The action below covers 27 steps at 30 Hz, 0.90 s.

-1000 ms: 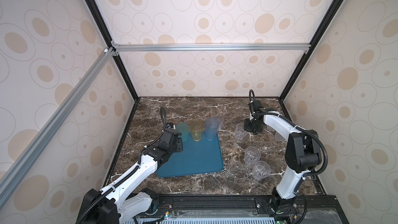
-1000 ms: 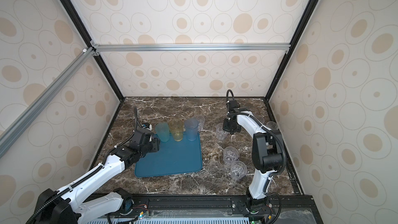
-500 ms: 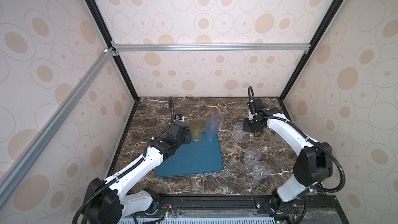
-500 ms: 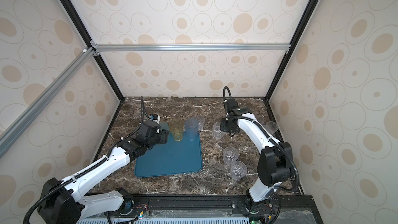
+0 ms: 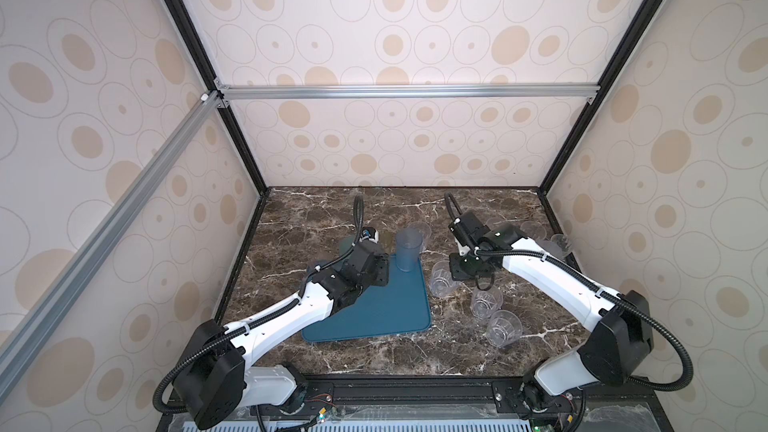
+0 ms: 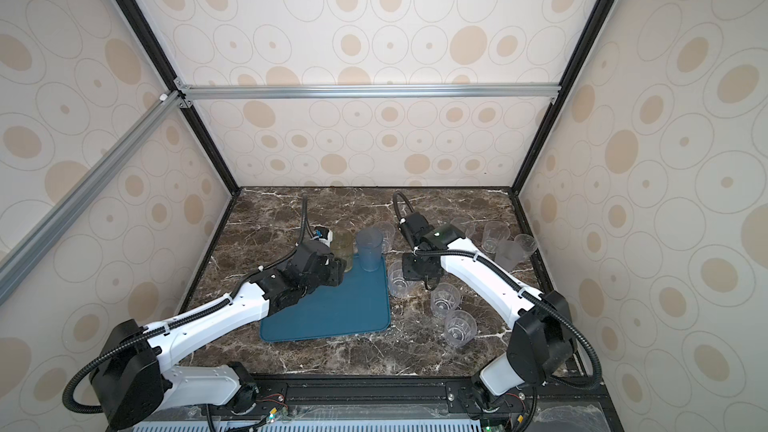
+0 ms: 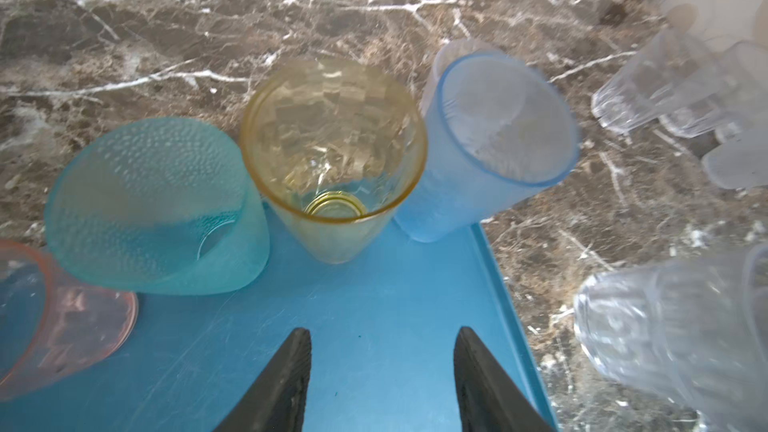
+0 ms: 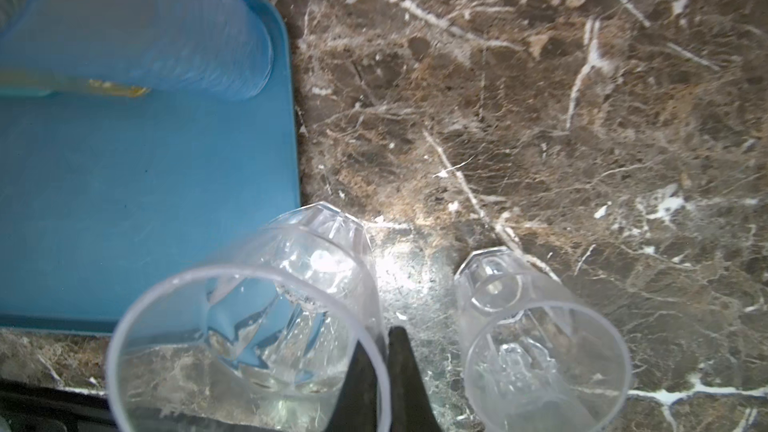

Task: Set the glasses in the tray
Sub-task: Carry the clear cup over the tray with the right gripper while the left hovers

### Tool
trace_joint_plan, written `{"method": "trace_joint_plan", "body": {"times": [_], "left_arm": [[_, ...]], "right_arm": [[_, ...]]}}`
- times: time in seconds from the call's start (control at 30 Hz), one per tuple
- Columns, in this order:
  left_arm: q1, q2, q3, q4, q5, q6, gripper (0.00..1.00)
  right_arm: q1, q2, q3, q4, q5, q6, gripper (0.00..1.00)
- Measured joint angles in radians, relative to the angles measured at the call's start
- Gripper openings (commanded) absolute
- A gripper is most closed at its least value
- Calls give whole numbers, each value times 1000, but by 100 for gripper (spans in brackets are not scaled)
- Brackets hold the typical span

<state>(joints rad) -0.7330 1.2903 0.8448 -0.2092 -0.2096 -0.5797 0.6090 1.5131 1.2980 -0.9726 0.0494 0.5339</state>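
Observation:
The teal-blue tray (image 5: 386,313) lies left of centre. Along its far edge stand a pink glass (image 7: 62,326), a teal glass (image 7: 153,205), a yellow glass (image 7: 332,151) and a blue glass (image 7: 490,147). My left gripper (image 7: 382,336) hangs open over the tray floor just short of the yellow glass, with nothing between its fingers. My right gripper (image 8: 384,351) is shut on the rim of a clear faceted glass (image 8: 249,326), one finger inside and one outside. That glass (image 5: 440,280) is over the marble beside the tray's right edge.
Two clear glasses (image 5: 485,303) (image 5: 503,328) stand on the marble right of the tray, close to the held one. Several more clear glasses (image 5: 532,230) cluster at the back right behind the right arm. Another clear glass (image 5: 419,232) stands behind the blue one.
The left gripper swung right from the tray's left side to over the tray, now just short of the yellow glass. The right gripper carried the clear glass closer to the tray's right edge.

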Motion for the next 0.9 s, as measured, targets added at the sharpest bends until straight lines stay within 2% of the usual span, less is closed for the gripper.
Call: {"method": "trace_joint_plan", "body": {"times": [0.4,0.9], "left_arm": [[16,-85,-99,2,-76,9,61],[34,-113,-133,-5,-84,18,61]], "right_arm": [[152,243,78,98,8,53,7],[156,378,227,97,56,22,7]]}}
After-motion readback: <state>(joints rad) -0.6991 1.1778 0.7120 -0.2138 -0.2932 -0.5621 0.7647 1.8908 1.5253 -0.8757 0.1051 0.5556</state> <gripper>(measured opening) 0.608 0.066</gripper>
